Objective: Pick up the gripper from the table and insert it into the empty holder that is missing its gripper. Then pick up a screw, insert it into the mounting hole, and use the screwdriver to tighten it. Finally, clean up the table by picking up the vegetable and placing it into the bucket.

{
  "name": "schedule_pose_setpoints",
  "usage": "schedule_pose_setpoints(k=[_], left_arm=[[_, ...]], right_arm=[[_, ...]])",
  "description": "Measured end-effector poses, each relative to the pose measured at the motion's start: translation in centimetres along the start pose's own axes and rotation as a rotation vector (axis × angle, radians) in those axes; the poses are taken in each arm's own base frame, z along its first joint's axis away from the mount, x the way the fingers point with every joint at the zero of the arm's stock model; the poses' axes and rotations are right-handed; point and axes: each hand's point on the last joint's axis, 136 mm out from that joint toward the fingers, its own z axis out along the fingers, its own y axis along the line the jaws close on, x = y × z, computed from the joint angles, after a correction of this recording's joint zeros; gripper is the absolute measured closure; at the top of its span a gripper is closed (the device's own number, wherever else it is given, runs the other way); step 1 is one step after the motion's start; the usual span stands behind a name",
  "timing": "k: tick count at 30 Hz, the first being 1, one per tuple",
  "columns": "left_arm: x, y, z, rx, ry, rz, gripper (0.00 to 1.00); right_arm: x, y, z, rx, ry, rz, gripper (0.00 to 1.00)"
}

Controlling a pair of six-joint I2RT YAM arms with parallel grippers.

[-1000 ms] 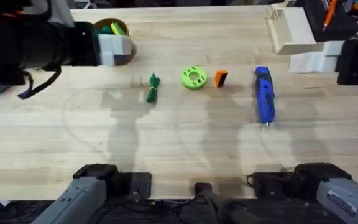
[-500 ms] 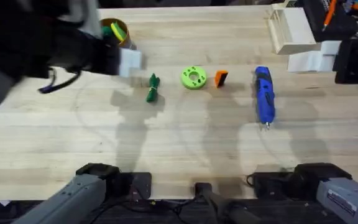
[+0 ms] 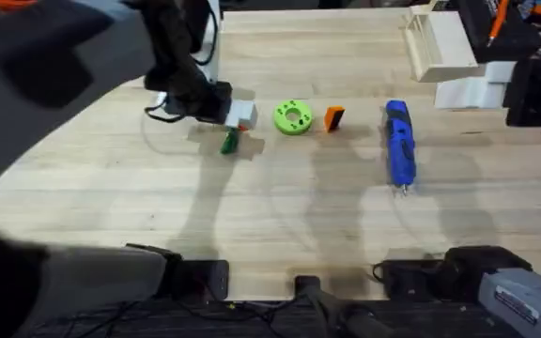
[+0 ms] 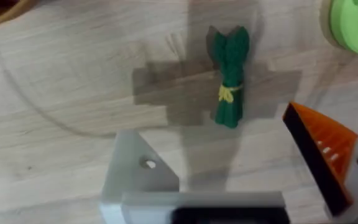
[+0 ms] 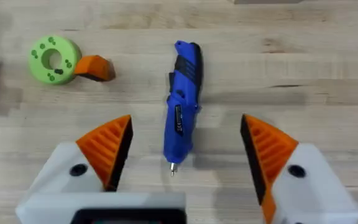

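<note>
The gripper (image 3: 333, 118), a loose orange wedge, lay untouched on the table (image 3: 280, 216) toward the far edge, between the lime-green disc (image 3: 292, 117) and the blue screwdriver (image 3: 399, 144). The left gripper (image 4: 253, 158) hung spread open above the green toy vegetable (image 4: 230, 74); one jaw was a bare white holder (image 4: 138, 174), probably awaiting that wedge. The right gripper (image 5: 185, 149), both orange fingers fitted, stood open over the screwdriver near the right edge

Overhead camera fixed above arm bases, facing down and forward over table (image 3: 280, 216), left wrist camera close above vegetable (image 4: 229, 73), right wrist camera higher above screwdriver (image 5: 182, 102), lime-green disc (image 5: 54, 59) common to all views.
</note>
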Motion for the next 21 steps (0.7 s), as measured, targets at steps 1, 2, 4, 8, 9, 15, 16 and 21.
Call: schedule_pose_setpoints(k=[1,2,4,8,9,15,16,21], left_arm=[[-0.1,0.0,0.8,0.003,0.013,-0.01,0.013],[-0.2,-0.1,1.4,0.004,0.023,-0.015,0.013],[-0.3,-0.1,2.5,0.006,0.041,-0.023,0.013],[-0.6,-1.4,5.2,0.004,0.072,0.006,0.013],[-0.6,-1.6,5.5,0.004,0.078,0.013,0.013],[-0.1,-1.7,6.6,0.005,0.116,0.012,0.024],[-0.1,-1.7,6.6,0.005,0.114,0.011,0.049],[-0.4,-1.7,6.6,0.007,0.102,0.011,0.272]], right_arm=[[0.0,0.0,0.0,0.0,0.0,0.0,0.008],[0.0,0.0,0.0,0.0,0.0,0.0,0.008],[0.0,0.0,0.0,0.0,0.0,0.0,0.008],[0.0,0.0,0.0,0.0,0.0,0.0,0.008],[0.0,0.0,0.0,0.0,0.0,0.0,0.008],[0.0,0.0,0.3,0.001,0.011,0.001,0.007],[0.0,0.0,0.4,0.001,0.014,0.001,0.008],[0.1,0.0,0.9,0.002,0.038,0.001,0.008]])
